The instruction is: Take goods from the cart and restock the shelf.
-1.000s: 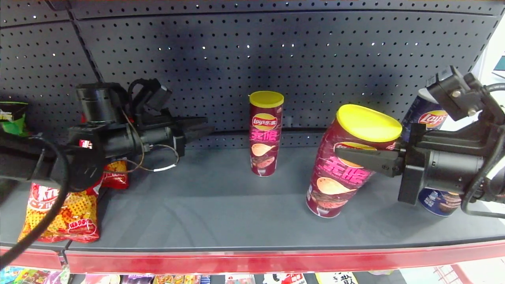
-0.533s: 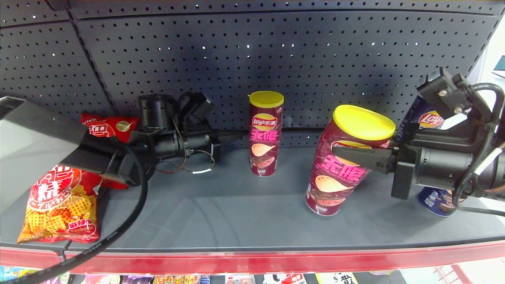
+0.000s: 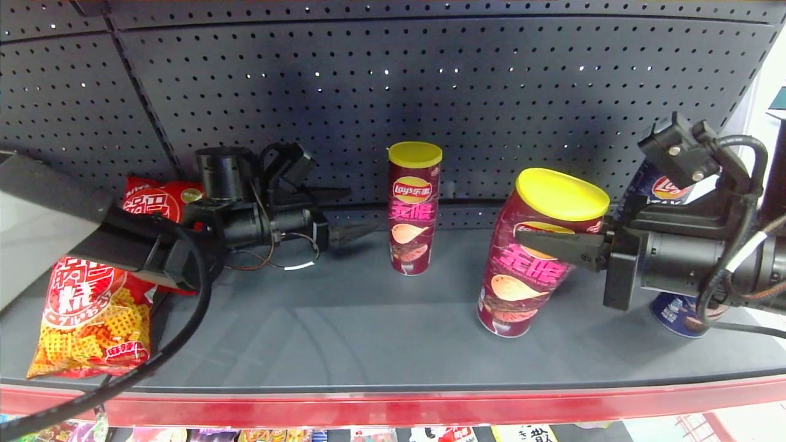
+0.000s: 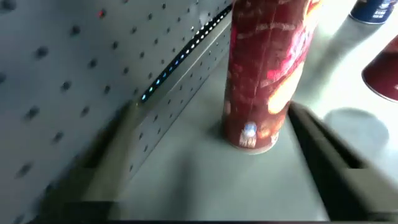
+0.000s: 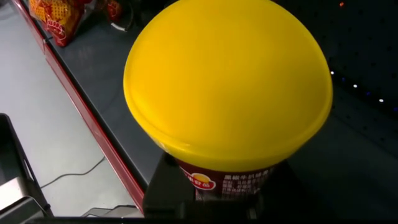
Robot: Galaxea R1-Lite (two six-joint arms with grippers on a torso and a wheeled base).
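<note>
A maroon chip can with a yellow lid (image 3: 540,258) leans tilted at the shelf's right. Its lower rim is at the shelf floor (image 3: 344,325). My right gripper (image 3: 540,242) is shut on its upper body, and the far finger is hidden behind it. In the right wrist view the yellow lid (image 5: 227,81) sits just above the gripper (image 5: 211,199). A second, matching can (image 3: 414,209) stands upright at the back middle. My left gripper (image 3: 353,212) is open just left of it, fingers apart. The left wrist view has that can (image 4: 267,74) ahead of the gripper (image 4: 214,168).
A blue chip can (image 3: 675,304) stands behind my right arm. Snack bags lie at the shelf's left: a yellow-red one (image 3: 92,313) and a red one (image 3: 153,202). The pegboard back wall (image 3: 393,92) is close behind. A red lip (image 3: 393,405) runs along the shelf's front edge.
My left arm has moved right along the shelf's back toward the upright can, and its fingers have spread. The right gripper with the tilted can has shifted slightly left.
</note>
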